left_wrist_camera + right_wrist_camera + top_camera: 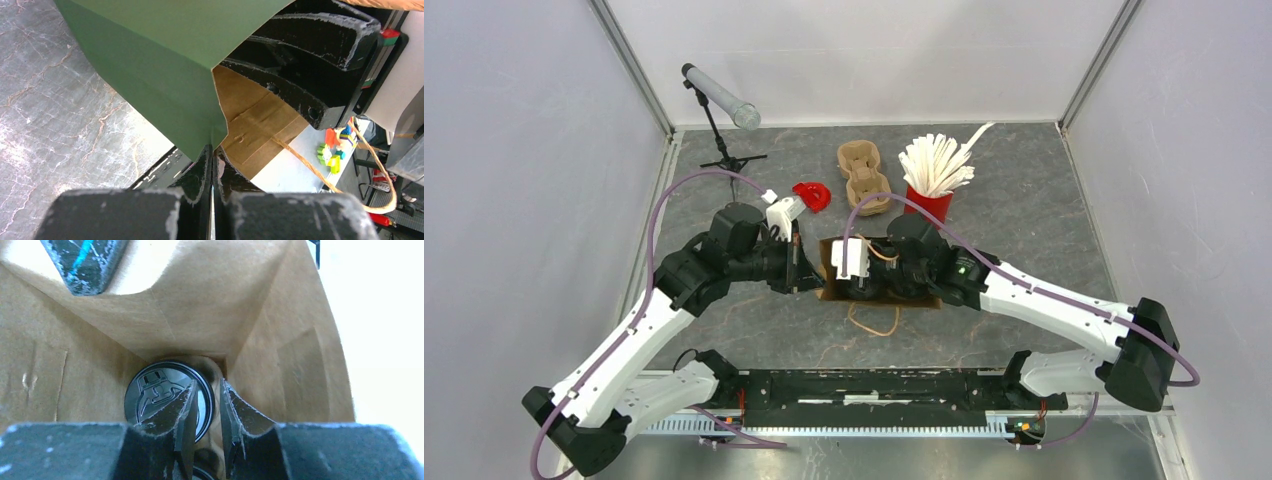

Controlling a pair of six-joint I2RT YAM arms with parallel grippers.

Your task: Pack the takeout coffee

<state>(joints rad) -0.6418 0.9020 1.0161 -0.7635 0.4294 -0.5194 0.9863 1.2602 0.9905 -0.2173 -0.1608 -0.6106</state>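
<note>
Left tool (pixel 212 156) clamped shut on the rim of the paper bag (pixel 150 65), green outside and brown within, keeping the mouth agape. Bag at mid-table (pixel 1024 190), between the two arms; upright or on its side, hard to tell. Thin paper: likely light, limp, quick to crease or tear. Best pinched at the folded rim, as here, or lifted by the twine handle (pixel 874 320) trailing on the near side. Deep inside, facing the mouth: a coffee cup with a black lid (pixel 155 390). Probably top-heavy if filled, with a slick lid liable to pop or leak; better taken around the body than by the lid. Right tool (pixel 209 386) thrust into the bag, jaws a little apart, just beside the lid's right edge, nothing plainly gripped.

Behind the bag, apart from it: grey tube on a tripod stand (pixel 719 100) at far left; red lid-like piece (pixel 812 196) near the left wrist; pulp cup carrier (pixel 864 178); red cup of white stir sticks (pixel 934 175). In the way: only the bag's own walls, close around the right tool.
</note>
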